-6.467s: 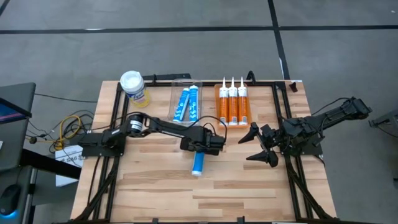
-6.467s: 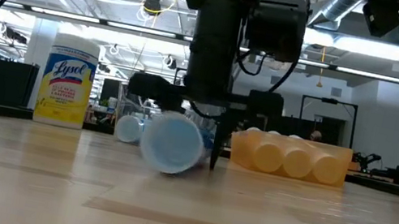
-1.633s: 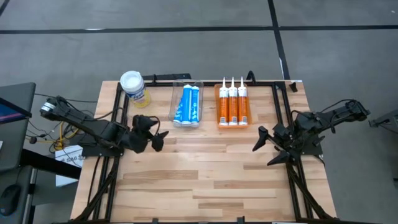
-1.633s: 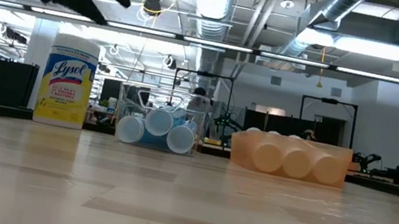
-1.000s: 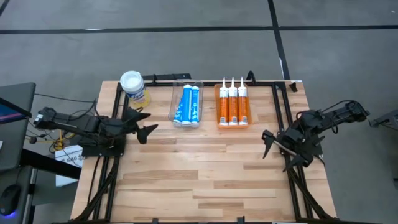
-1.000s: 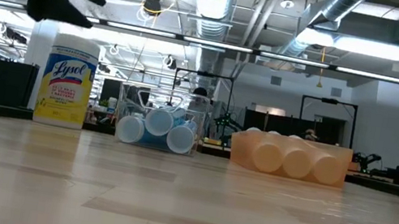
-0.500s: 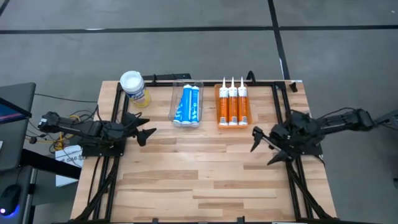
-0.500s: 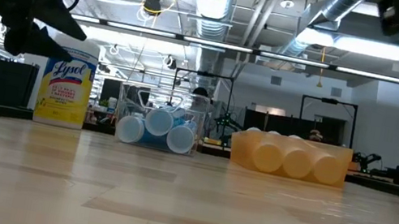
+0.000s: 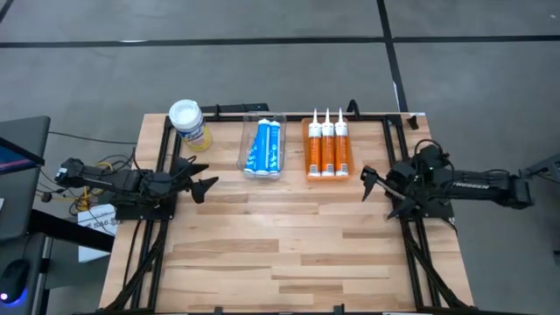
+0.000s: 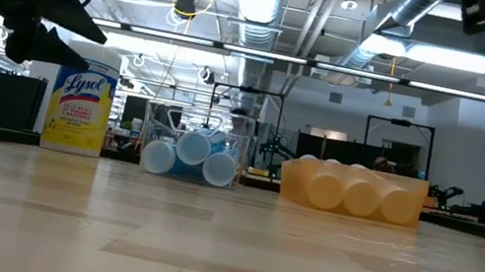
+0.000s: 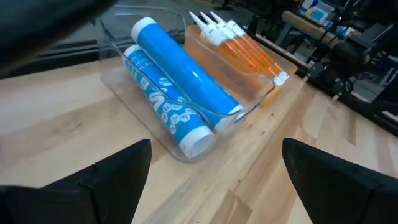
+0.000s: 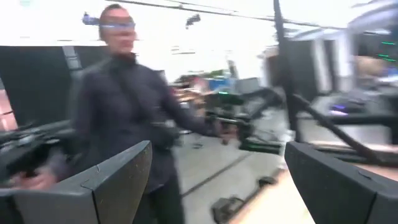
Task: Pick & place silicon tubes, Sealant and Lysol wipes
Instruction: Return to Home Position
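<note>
The Lysol wipes canister (image 9: 188,122), white lid and yellow label, stands upright at the table's far left; it also shows in the low view (image 10: 81,98). Three blue tubes (image 9: 263,147) lie in a clear tray, two below and one on top (image 10: 189,157). Three orange sealant tubes (image 9: 326,149) lie side by side in an orange tray. My left gripper (image 9: 203,179) is open and empty above the table's left side, pointing toward the blue tubes (image 11: 174,87). My right gripper (image 9: 376,192) is open and empty above the table's right side.
A black frame (image 9: 385,118) runs along the table's far, left and right edges. Bare wood (image 9: 280,245) fills the near half. A person in dark clothes (image 12: 124,106) stands in the room beyond the table. Cables (image 9: 96,179) lie off the left edge.
My left gripper has risen and moved back to the table's left edge and then kept still. My right arm has stretched out level and its gripper has turned and shifted a little toward the right edge. One blue tube has gone from the table into the clear tray; the orange tubes and the canister have not moved.
</note>
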`<state>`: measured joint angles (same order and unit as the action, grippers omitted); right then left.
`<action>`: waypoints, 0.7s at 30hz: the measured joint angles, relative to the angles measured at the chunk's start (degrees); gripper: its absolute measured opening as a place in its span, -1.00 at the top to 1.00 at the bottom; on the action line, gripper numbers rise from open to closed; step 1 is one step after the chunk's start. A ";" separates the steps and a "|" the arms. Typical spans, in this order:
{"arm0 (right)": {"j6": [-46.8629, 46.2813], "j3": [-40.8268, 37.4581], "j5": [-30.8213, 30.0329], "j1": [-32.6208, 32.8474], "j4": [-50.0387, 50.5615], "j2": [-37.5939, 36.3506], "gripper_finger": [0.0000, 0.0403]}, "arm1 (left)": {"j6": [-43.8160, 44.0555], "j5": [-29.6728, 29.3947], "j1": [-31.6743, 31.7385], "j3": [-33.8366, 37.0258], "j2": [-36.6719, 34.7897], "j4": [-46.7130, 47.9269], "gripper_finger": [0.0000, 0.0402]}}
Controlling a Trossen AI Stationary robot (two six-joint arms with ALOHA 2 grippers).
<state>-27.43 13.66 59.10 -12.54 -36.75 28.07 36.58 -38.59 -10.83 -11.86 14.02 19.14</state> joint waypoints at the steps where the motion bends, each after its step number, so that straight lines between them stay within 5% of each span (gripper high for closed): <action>1: 0.75 0.01 -2.09 0.51 1.96 -0.64 -0.78 | 0.00 -0.34 0.00 0.00 -0.10 0.04 -0.77; 8: 13.59 -0.03 -28.20 7.58 19.99 -1.30 -0.78 | 1.68 -3.51 0.00 0.00 -0.15 2.07 -0.77; 13: 20.20 -0.01 -29.11 10.17 20.47 -0.99 -0.78 | 4.32 -6.70 0.00 0.00 -0.15 5.30 -0.77; 21: 15.07 -6.90 -27.22 6.35 13.57 -3.80 -0.78 | 4.15 -8.15 0.00 0.00 -0.15 5.60 -0.77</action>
<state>-12.37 6.76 31.88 -6.20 -23.18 24.28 40.73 -46.74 -10.83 -11.86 13.87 24.74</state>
